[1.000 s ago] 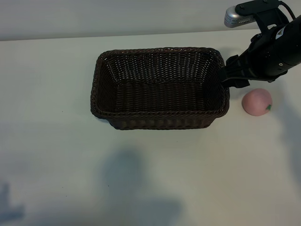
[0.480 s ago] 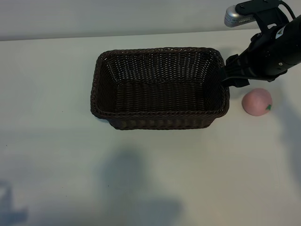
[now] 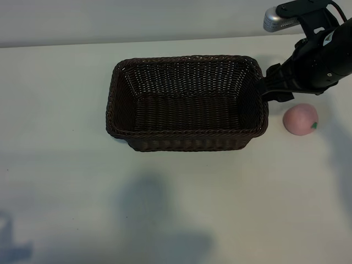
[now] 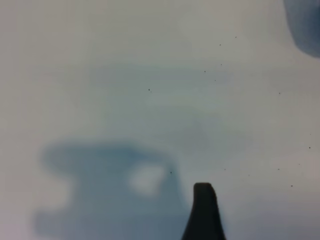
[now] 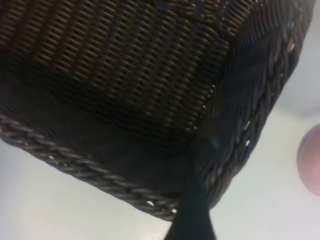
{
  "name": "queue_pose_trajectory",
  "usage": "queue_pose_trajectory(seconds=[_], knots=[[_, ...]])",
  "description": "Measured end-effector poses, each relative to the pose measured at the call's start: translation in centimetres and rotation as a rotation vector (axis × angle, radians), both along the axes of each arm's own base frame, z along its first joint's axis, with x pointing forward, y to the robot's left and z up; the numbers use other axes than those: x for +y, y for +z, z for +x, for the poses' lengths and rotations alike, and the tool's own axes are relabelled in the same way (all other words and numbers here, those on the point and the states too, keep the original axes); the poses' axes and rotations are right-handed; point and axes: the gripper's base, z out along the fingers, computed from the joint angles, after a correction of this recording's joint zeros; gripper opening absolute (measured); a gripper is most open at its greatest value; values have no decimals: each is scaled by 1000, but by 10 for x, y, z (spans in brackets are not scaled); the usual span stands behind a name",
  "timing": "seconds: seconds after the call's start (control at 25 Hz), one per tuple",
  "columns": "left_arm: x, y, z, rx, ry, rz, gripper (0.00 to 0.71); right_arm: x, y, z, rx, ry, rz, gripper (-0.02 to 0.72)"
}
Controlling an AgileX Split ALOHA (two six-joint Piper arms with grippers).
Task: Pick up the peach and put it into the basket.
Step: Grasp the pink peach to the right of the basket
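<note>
The dark brown wicker basket (image 3: 187,133) stands mid-table and has nothing in it. To its right the pink peach (image 3: 300,119) lies on the table. My right gripper (image 3: 269,86) hangs open at the basket's right rim, just left of and behind the peach, holding nothing. In the right wrist view one dark fingertip (image 5: 193,212) crosses the basket's (image 5: 125,60) corner, with the peach (image 5: 311,160) at the picture's edge. The left arm is out of the exterior view. Its wrist view shows one fingertip (image 4: 203,202) over bare table, open and holding nothing.
The white table (image 3: 60,110) stretches wide around the basket, with a pale wall behind it. Arm shadows (image 3: 151,214) fall on the near part of the table. The right arm's body (image 3: 324,55) rises above the peach at the far right.
The faint shadow at the table's lower left corner has shifted slightly. The right arm, the basket and the peach stay where they were.
</note>
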Motion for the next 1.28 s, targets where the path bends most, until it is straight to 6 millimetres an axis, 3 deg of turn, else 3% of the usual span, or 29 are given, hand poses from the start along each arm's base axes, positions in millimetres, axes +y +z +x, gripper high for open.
queue_pose_trajectory(seconds=[0.2, 0.48, 1.04, 1.16, 1.28], knots=[[0, 0, 0, 0, 0, 0, 556, -16, -13, 8, 43, -89, -67, 553], [0, 0, 0, 0, 0, 0, 554, -44, -51, 30, 124, -189, -99, 548], [0, 0, 0, 0, 0, 0, 553, -46, -110, 49, 195, -196, -131, 537], [0, 0, 0, 0, 0, 0, 553, -47, -121, 50, 221, -202, -155, 477], [0, 0, 0, 0, -5, 0, 553, -49, -125, 50, 232, -220, -165, 293]])
